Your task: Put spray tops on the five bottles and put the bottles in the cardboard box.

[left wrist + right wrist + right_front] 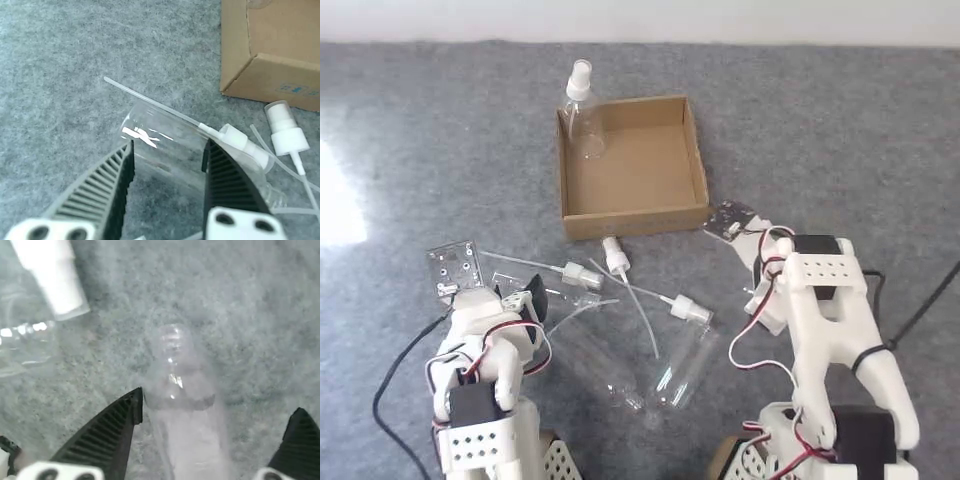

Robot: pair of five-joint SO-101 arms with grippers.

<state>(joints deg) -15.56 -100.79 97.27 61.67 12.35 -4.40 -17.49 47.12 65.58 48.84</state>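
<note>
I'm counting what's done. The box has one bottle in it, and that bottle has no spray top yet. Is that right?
Not quite. The bottle in the box already has a white spray top on it, as the high view shows. The rest is right: it is the one bottle in the box.

One box. Five bottles can be counted: a capped bottle far ahead of the left gripper, a second bottle between that gripper's jaws, a third bottle between the right gripper's spread jaws, and two lying bottles between both grippers. Three loose spray tops lie just ahead of them.
</note>
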